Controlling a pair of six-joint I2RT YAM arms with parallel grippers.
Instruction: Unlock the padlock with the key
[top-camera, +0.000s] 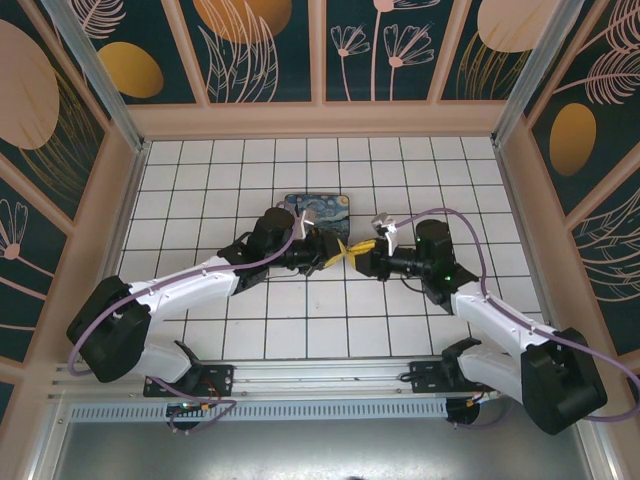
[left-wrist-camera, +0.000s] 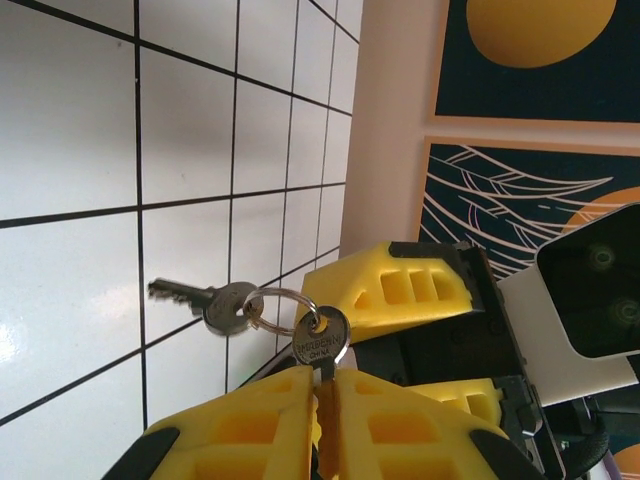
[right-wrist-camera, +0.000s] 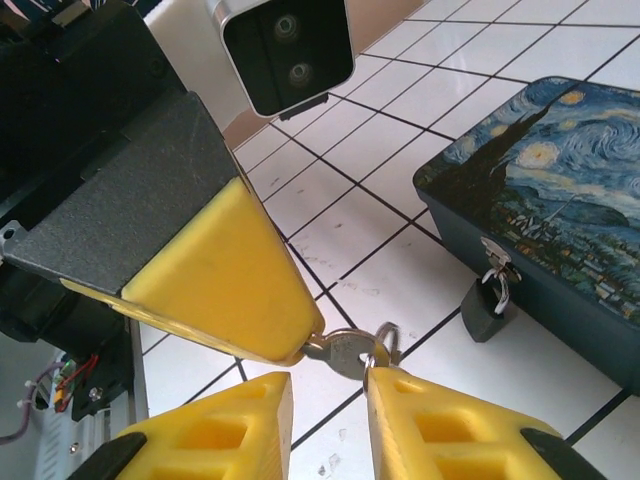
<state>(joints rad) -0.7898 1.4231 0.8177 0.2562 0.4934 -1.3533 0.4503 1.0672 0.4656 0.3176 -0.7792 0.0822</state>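
Observation:
My left gripper is shut on the blade of one key, whose round head sticks out above the yellow fingertips. A second key dangles from the ring to the left. My right gripper faces it with its jaws open. The held key's head lies just above that gap, and the ring touches one fingertip. The small dark padlock hangs from the hasp of the swirl-painted box. In the top view the two grippers meet tip to tip, left and right, just in front of the box.
White tiled floor lies all around, closed in by patterned walls at the back and both sides. The box sits directly behind the grippers. The left arm's wrist camera looms close over the left gripper.

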